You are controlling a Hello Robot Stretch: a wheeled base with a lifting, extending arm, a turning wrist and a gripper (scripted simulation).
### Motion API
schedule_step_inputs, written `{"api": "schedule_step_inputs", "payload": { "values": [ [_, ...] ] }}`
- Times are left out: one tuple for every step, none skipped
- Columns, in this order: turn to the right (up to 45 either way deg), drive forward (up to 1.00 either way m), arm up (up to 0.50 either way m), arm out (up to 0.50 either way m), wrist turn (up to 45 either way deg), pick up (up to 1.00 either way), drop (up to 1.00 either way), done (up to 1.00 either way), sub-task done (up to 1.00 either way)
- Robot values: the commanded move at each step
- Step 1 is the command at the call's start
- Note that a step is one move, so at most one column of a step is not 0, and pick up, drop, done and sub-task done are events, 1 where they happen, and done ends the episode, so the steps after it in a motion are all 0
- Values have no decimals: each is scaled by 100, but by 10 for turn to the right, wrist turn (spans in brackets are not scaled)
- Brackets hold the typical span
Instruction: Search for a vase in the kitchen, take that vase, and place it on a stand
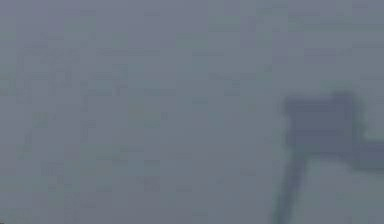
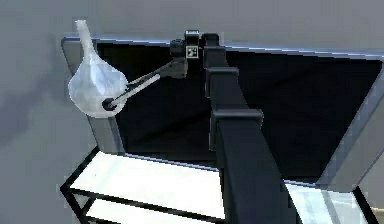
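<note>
A white, translucent vase [image 2: 90, 78] with a narrow neck and a round belly hangs in the air at the arm side view's upper left. It is clear of every surface, and my gripper [image 2: 112, 100] holds it at the far end of the thin fingers [image 2: 150, 80]. The dark arm bar [image 2: 240, 140] rises from the bottom edge to the white marker squares [image 2: 192, 42]. Below the vase stands a black-framed stand [image 2: 95, 190] with a pale top shelf.
A large flat television [image 2: 300, 110] with a dark screen and grey frame stands on the stand, right behind the arm and the vase. A plain grey wall [image 1: 150, 100] lies close ahead in the forward view, and grey wall [image 2: 30, 120] shows left of the television.
</note>
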Motion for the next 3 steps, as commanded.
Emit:
{"api": "schedule_step_inputs", "payload": {
  "values": [
    [0,0,0,0,0,0,100,0,0],
    [0,0,0,-10,0,0,0,0,0],
    [0,0,0,0,0,0,0,100,0]
  ]
}}
